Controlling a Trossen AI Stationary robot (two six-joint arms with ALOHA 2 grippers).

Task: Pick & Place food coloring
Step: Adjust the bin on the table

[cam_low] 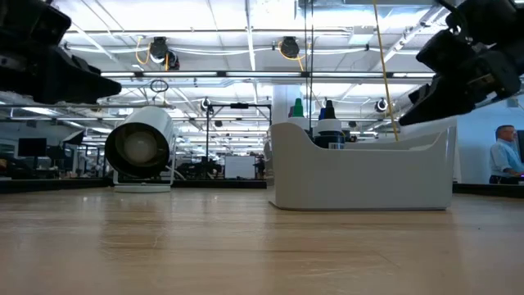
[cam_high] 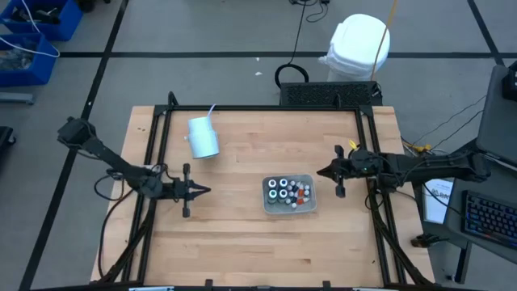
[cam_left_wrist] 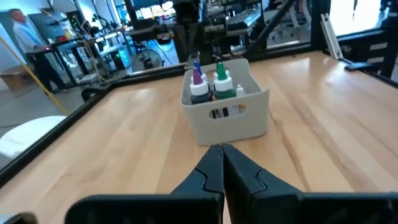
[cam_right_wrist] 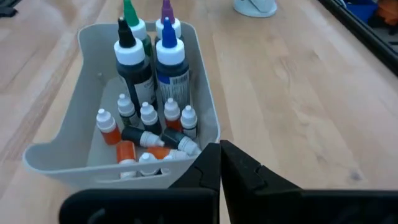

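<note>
While both arms hang low over the wooden table (cam_high: 242,234), neither one holds anything: the left gripper (cam_high: 203,191) has its two fingers pressed together to a point, empty, and the right gripper (cam_high: 323,171) is likewise closed on nothing. The food coloring (cam_high: 287,192) sits in a pale plastic tray (cam_high: 269,204) that lies between the two grippers, well ahead of the left gripper's tips and much nearer the right one, just off its closed fingertips and slightly to one side. From the right wrist, the tray's rim (cam_right_wrist: 210,109) lies right beyond the joined fingers (cam_right_wrist: 239,171); inside stand four taller dark bottles (cam_right_wrist: 134,62) with white collars and coloured nozzles at the far end, and a cluster of tiny white-capped bottles (cam_right_wrist: 149,118) at the near end, some upright and some tipped over, several with red or orange bodies. From the left wrist, the tray (cam_left_wrist: 227,118) stands straight ahead of the shut fingers (cam_left_wrist: 211,171), apart from them, with the tall nozzles rising above its wall. A white lamp stands on its base beyond the left gripper, away from the tray; a thin pale stick shows at its far end, though it is too small to make out. A person (cam_low: 501,156) shows in the room behind the table.
</note>
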